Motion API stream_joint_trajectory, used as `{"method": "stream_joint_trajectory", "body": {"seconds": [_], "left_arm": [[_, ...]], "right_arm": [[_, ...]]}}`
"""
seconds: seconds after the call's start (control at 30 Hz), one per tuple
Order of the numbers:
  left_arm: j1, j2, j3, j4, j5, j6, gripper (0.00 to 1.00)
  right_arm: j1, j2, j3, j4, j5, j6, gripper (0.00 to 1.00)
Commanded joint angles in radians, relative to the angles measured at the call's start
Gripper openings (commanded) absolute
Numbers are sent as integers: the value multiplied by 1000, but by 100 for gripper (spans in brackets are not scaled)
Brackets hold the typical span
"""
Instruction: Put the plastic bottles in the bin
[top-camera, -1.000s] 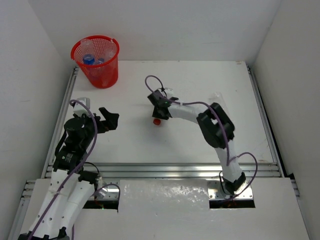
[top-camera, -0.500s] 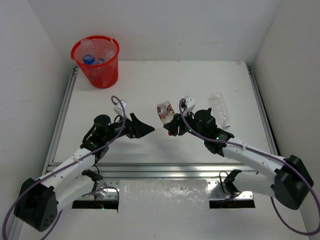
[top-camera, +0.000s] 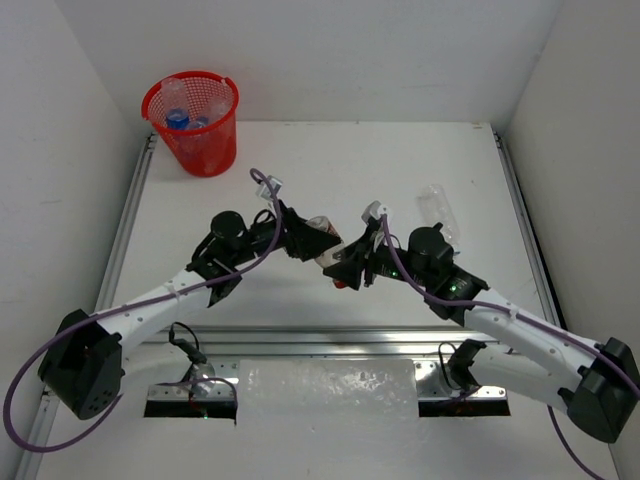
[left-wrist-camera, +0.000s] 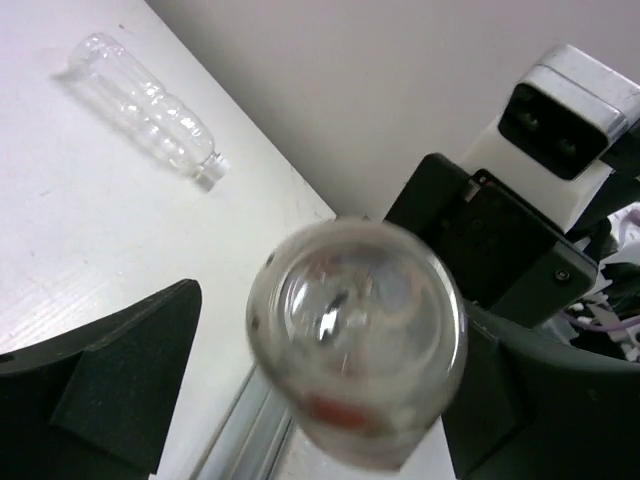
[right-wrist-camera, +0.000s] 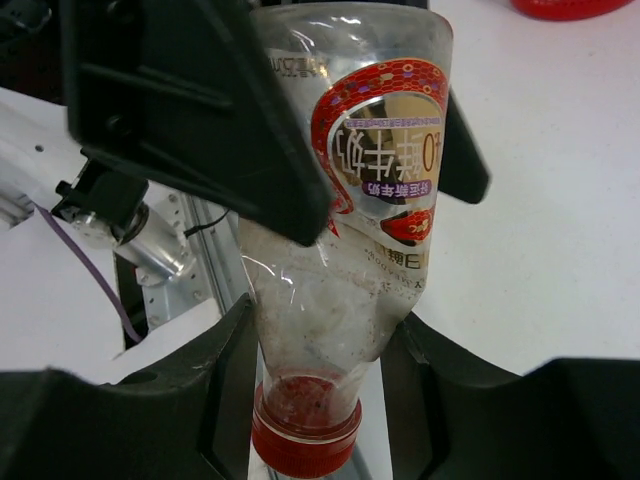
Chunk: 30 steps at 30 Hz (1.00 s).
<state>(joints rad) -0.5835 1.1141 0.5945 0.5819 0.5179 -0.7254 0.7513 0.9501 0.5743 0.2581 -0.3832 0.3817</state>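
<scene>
centre blocked: left claw (top-camera: 318, 238), right claw (top-camera: 341, 267), bottle (right-wrist-camera: 345, 230) | bin (top-camera: 208, 150) mouth unobstructed

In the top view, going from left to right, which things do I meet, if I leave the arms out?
red bin → red-capped bottle, held → clear bottle, lying flat

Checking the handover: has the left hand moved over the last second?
Yes. The left hand has swung right, away from the red bin, and now flanks the bottle held by the right hand.
</scene>
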Motion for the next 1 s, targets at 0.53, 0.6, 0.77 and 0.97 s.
{"method": "stream_joint_trajectory", "body": {"seconds": [0.53,0.6,0.77,0.97], "left_arm": [[290,225,823,-653,-1109,390,0],[379,338,954,-535,-1153,457,0],[490,755,1388,-521,-1177,795,0],[577,954,1501,-340,-1276,945,0]], "right_arm": [[11,-57,-5,-586,818,273,99],[11,-92,-46,-574,746,301,99],[11,-172,-116,-545,603,362,99],[13,-283,-182,-557,612,359,99]]}}
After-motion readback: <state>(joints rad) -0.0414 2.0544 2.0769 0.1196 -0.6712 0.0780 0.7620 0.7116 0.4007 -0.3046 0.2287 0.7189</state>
